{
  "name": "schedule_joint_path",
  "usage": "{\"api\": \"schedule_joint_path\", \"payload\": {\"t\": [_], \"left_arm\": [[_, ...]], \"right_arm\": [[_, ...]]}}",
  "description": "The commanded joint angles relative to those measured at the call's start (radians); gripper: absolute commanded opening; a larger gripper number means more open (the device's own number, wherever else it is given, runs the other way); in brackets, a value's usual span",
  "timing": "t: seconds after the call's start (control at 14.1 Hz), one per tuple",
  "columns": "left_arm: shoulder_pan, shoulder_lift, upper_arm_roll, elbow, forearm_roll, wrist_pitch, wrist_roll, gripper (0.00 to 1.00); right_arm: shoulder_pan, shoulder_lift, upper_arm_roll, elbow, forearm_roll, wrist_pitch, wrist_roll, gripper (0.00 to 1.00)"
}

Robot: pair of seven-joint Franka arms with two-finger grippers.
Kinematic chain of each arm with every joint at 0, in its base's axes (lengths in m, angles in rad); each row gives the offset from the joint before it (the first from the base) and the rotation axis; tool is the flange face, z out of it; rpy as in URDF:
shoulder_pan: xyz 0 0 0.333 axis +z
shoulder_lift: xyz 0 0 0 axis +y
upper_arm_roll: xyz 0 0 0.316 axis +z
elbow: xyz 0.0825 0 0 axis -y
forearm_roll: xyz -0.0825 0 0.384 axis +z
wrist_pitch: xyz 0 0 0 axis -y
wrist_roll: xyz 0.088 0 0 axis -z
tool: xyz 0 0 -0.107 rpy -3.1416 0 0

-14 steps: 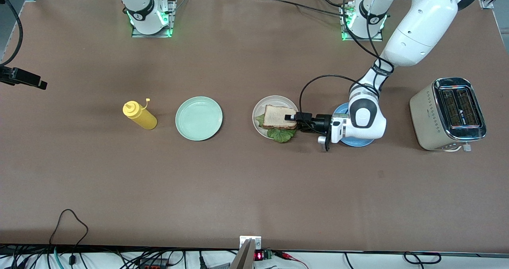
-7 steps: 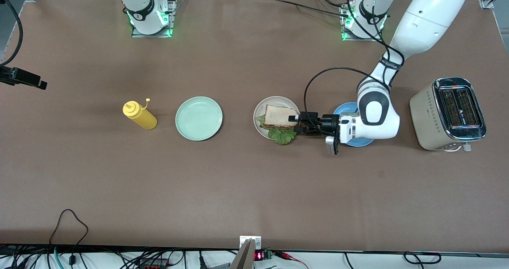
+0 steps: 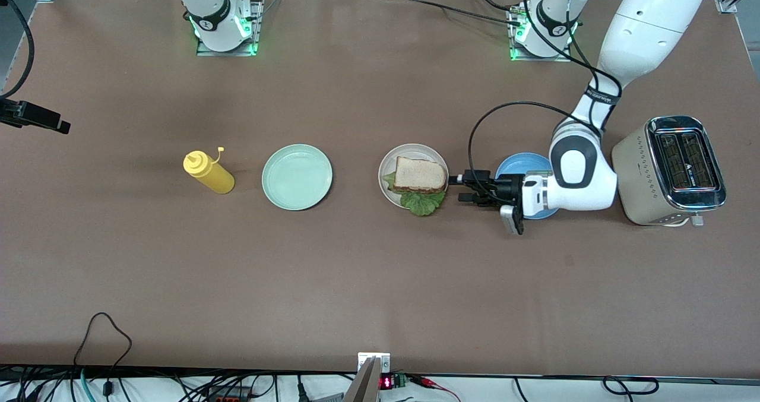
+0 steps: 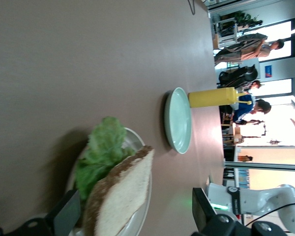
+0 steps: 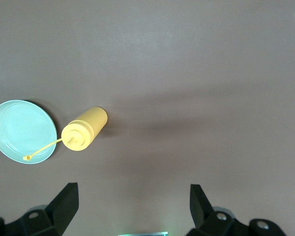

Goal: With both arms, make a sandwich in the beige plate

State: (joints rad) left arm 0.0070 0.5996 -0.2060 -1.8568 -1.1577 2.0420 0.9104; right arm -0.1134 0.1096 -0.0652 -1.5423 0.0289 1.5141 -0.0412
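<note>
Front view: we see the left gripper (image 3: 456, 189) has backed off the sandwich (image 3: 420, 176). A second ago its fingers were at the top slice's edge over the beige plate (image 3: 386, 183); half a second ago they were at the rim; now they sit just beside the plate, toward the left arm's end of the table, between it and the blue plate (image 3: 518, 164). Jaws spread, nothing in them. The sandwich stays put on the beige plate, top slice seated, lettuce (image 3: 422, 202) sticking out on the side nearer the camera. We read that as release done and the stack holding, so the build looks complete or nearly so. Mint green plate (image 3: 297, 177) and mustard bottle (image 3: 208, 173) sit toward the right arm's end, the toaster (image 3: 669, 170) at the left arm's end.

Left wrist view: the sandwich (image 4: 119, 194) lies clear between the spread fingertips (image 4: 67, 212), no contact visible. Beige plate (image 4: 136, 139) under it.

Right wrist view: the right gripper (image 5: 132, 202) waits high over bare table, off to the side of the mustard bottle (image 5: 83, 129) and green plate (image 5: 20, 129), fingers wide apart, empty.
</note>
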Motion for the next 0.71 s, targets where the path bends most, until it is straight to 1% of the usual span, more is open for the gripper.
{"api": "schedule_joint_path", "payload": {"t": [0.0,0.14,0.21,0.36,0.5,0.64], "left_arm": [[-0.007,-0.081,0.085,-0.018,0.154,-0.011,-0.036,1.0],[-0.009,-0.116,0.115,-0.012,0.28,-0.035,-0.129,1.0],[-0.009,-0.136,0.12,-0.01,0.339,-0.045,-0.184,1.0],[-0.007,-0.173,0.149,-0.012,0.464,-0.045,-0.304,1.0],[-0.007,-0.204,0.177,-0.007,0.591,-0.045,-0.367,1.0],[-0.002,-0.216,0.201,0.034,0.708,-0.045,-0.425,1.0]], "right_arm": [[-0.006,-0.007,0.007,0.007,-0.001,-0.002,-0.003,1.0],[-0.006,-0.008,0.007,0.007,-0.001,-0.002,-0.003,1.0],[-0.005,-0.01,0.007,0.007,-0.001,-0.003,-0.003,1.0],[-0.005,-0.013,0.007,0.008,-0.001,-0.006,-0.003,1.0],[-0.005,-0.016,0.007,0.008,-0.001,-0.011,-0.006,1.0],[-0.005,-0.022,0.007,0.01,-0.001,-0.012,-0.009,1.0]]}}
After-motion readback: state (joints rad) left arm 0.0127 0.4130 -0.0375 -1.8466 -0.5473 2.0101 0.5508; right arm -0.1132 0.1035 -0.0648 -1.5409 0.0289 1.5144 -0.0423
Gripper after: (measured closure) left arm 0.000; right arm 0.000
